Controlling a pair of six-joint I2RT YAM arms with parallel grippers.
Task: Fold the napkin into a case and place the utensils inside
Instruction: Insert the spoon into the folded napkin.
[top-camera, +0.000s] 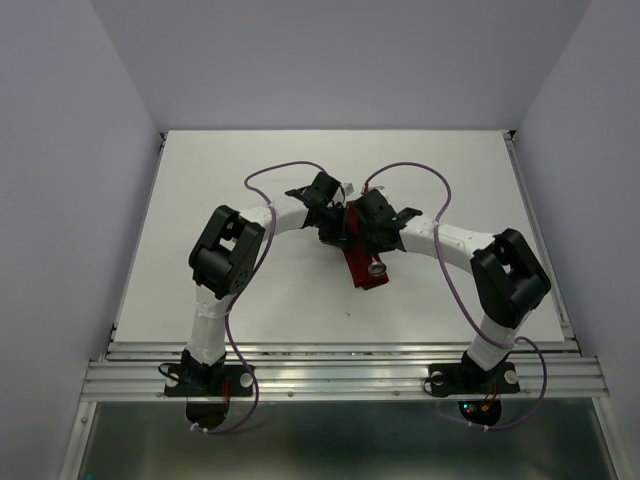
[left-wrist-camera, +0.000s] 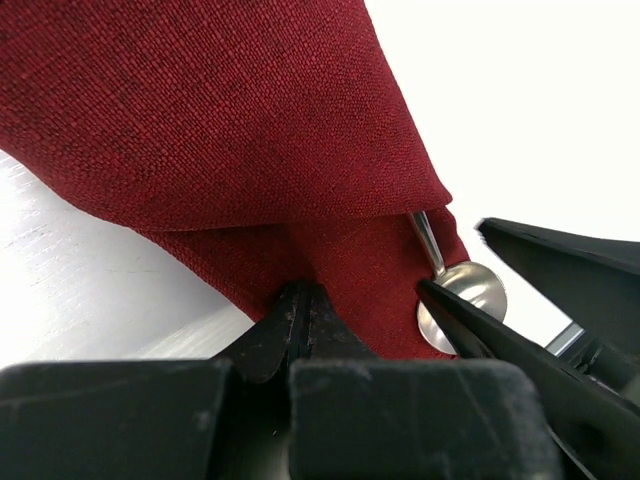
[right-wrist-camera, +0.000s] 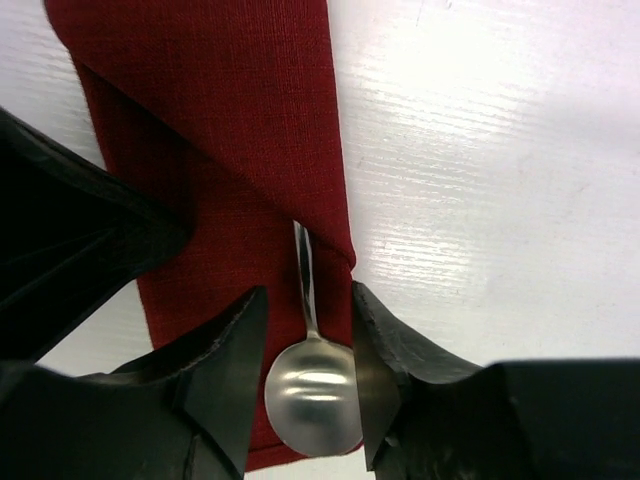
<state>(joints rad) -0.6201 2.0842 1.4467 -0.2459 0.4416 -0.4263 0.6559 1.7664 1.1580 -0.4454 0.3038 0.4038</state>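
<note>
While the left gripper (left-wrist-camera: 300, 298) is pinched together on the single maroon napkin (right-wrist-camera: 230, 120), which lies folded into a strip on the white table (right-wrist-camera: 500, 200), the right gripper (right-wrist-camera: 307, 295) stands apart astride the bowl of one spoon (right-wrist-camera: 312, 395), whose handle is tucked under the fold.

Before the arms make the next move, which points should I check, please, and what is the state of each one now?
1. Right gripper open: ok, its jaws straddle the bowl of the spoon.
2. Spoon handle inside the napkin: ok, it lies under the top fold; the bowl sticks out.
3. Left gripper shut: ok; whether it pinches the cloth: cannot tell.
4. Second utensil inside: cannot tell, none is visible.
5. Napkin lying on the table as a narrow strip: ok.
</note>
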